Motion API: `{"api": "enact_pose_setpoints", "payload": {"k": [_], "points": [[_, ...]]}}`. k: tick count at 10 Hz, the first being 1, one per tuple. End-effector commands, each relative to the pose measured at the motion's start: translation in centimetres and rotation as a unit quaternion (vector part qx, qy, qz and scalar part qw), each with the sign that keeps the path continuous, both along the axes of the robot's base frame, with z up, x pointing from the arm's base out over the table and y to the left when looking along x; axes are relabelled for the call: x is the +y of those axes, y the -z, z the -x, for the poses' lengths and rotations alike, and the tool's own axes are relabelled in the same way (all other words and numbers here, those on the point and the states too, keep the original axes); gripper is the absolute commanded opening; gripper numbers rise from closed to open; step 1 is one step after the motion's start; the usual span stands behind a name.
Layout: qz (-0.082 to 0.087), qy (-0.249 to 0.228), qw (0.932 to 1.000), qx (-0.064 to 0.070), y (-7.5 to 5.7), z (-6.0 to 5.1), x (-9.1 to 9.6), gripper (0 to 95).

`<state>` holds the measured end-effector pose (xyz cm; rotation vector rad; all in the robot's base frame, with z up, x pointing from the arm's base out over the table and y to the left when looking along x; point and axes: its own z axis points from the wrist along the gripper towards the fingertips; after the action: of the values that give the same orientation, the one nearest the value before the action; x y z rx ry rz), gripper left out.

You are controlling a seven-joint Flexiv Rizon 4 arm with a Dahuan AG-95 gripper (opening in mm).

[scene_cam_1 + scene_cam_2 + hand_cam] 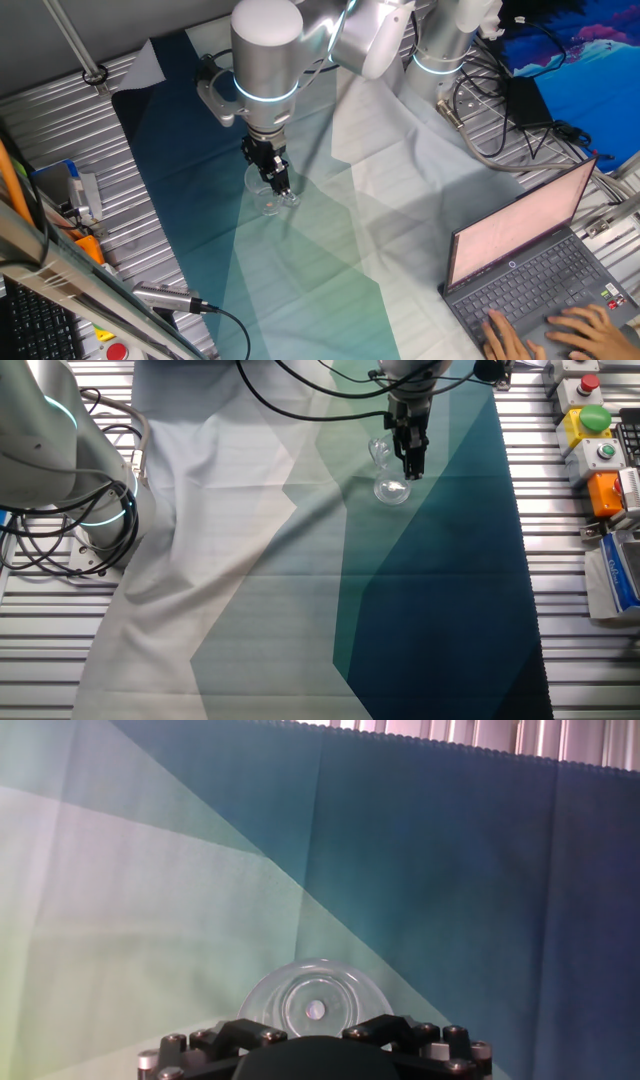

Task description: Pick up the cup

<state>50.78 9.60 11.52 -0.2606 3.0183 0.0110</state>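
Note:
The cup (262, 192) is a small clear glass mug standing on the teal part of the cloth. It also shows in the other fixed view (386, 478). In the hand view I look straight down into its round rim and base (315, 1003), just beyond the black finger links. My gripper (279, 183) points straight down at the cup's side, as the other fixed view (412, 458) also shows. Its fingers stand close together on the cup's wall. The fingertips themselves are hidden in the hand view.
A teal, green and white cloth (330, 270) covers the table. A laptop (540, 270) with a person's hands on it is at the right. Cables and a power brick (520, 100) lie behind. Button boxes (590, 430) stand on the slatted table edge.

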Motion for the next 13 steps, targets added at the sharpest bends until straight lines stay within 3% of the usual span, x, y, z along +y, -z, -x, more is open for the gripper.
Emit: {"api": "enact_pose_setpoints", "payload": {"k": [1,2,3,4,13], "points": [[0.001,0.002,1.0000,0.000,0.1,0.0,0.0,76.0],[0.001,0.002,1.0000,0.000,0.1,0.0,0.0,76.0],[0.002,0.002,1.0000,0.002,0.1,0.0,0.0,19.0],[0.002,0.002,1.0000,0.004,0.1,0.0,0.0,0.0],[0.003,-0.002,1.0000,0.007,-1.6,-0.3,0.3,0.0]]}}
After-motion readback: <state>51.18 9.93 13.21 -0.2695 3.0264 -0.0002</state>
